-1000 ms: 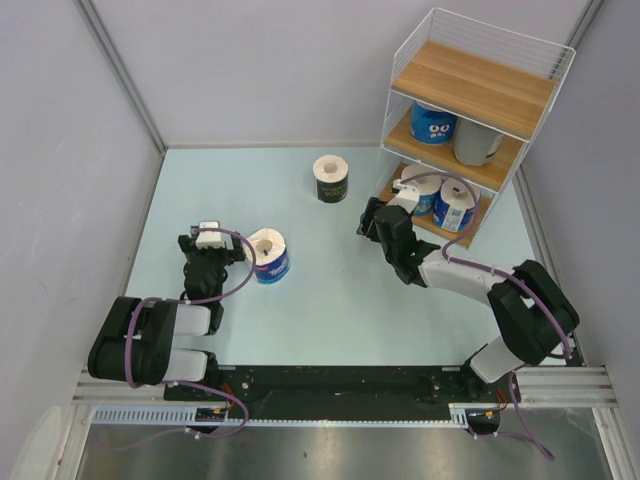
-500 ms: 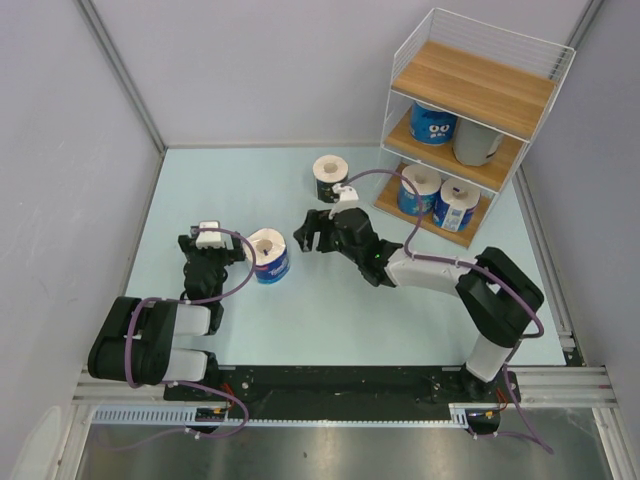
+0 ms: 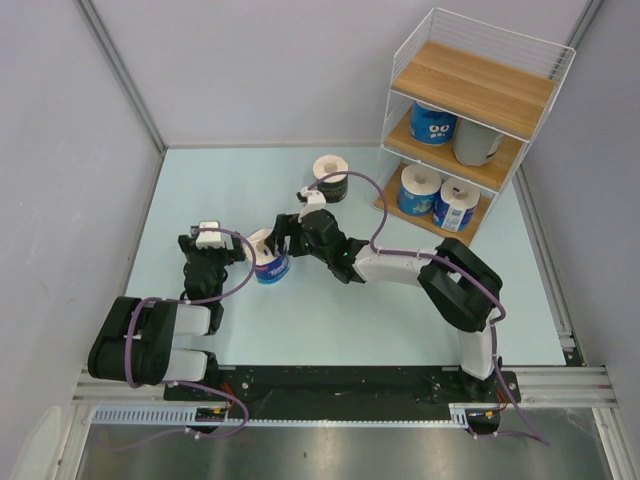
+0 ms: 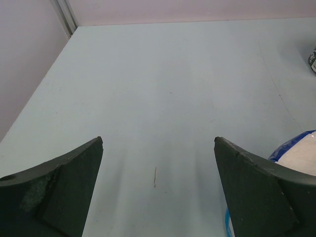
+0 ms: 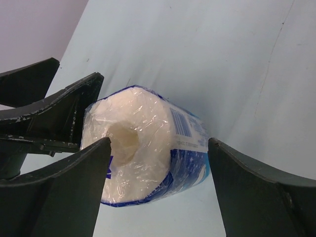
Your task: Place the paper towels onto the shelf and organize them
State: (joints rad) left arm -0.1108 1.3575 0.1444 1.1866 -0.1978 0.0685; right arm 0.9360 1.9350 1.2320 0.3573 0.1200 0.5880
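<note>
The right tool (image 5: 158, 144) is spread wide around a white paper roll in blue wrap (image 3: 270, 265) on the pale blue counter (image 3: 350, 330), not pinching it. The left tool (image 4: 158, 140) is spread too, just beside that roll. The wooden shelf with white wire (image 3: 470, 85) stands well apart.

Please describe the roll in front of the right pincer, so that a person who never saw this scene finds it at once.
On the pale blue table, left of the wooden shelf, two rolls stand loose. The wanted roll stands beside the left pincer, just in front of the open right pincer. Its wrapping is blue; the black roll stands nearer the shelf.
</note>
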